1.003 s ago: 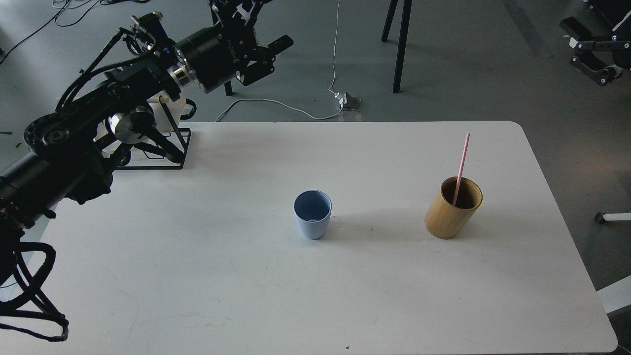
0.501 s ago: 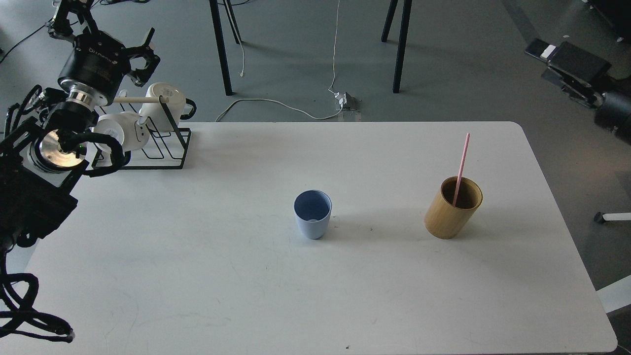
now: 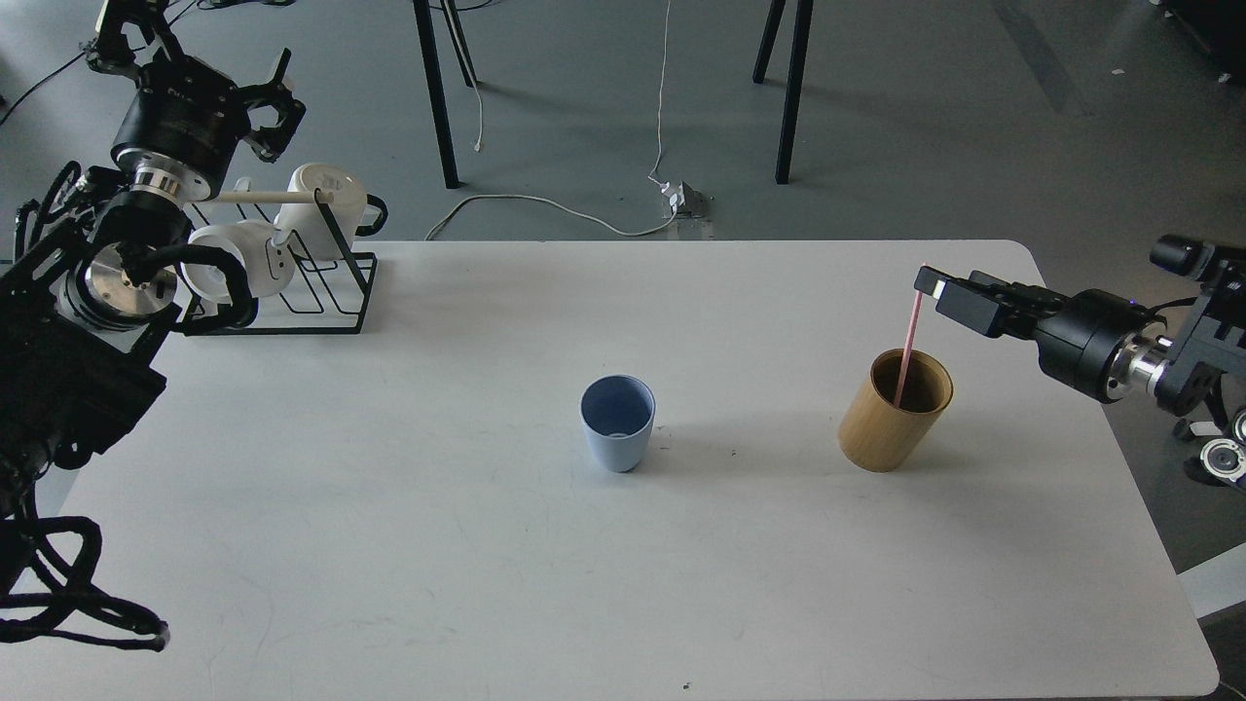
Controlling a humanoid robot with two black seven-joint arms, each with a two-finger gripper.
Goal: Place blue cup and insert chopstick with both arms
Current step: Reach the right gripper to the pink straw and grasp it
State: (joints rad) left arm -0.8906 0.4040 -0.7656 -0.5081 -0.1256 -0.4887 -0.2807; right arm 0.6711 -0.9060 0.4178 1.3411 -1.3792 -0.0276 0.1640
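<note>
Grippers are seen at the two far edges of the white table [image 3: 409, 545]. At the far left, the left gripper [image 3: 209, 73] is raised above the black wire rack [image 3: 321, 292], on which two white mugs [image 3: 326, 195] are hung; its fingers are spread and nothing is held between them. It is kept well apart from every thing of the task.

Near the middle of the table the blue cup [image 3: 617, 423] is stood upright, mouth up, with nothing seen inside it. It is set apart from both grippers and from the holder to its right.

Further right, the bamboo holder [image 3: 891, 414] is stood on the table, and the pink chopstick [image 3: 911, 341] is leaned inside it, its upper end rising well above the rim.

At the right, the right gripper [image 3: 939, 287] is reached in from the table's edge, and its tip is placed at the very top of the chopstick. Whether the chopstick is pinched or only met cannot be told, since the two fingers cannot be made out apart.
</note>
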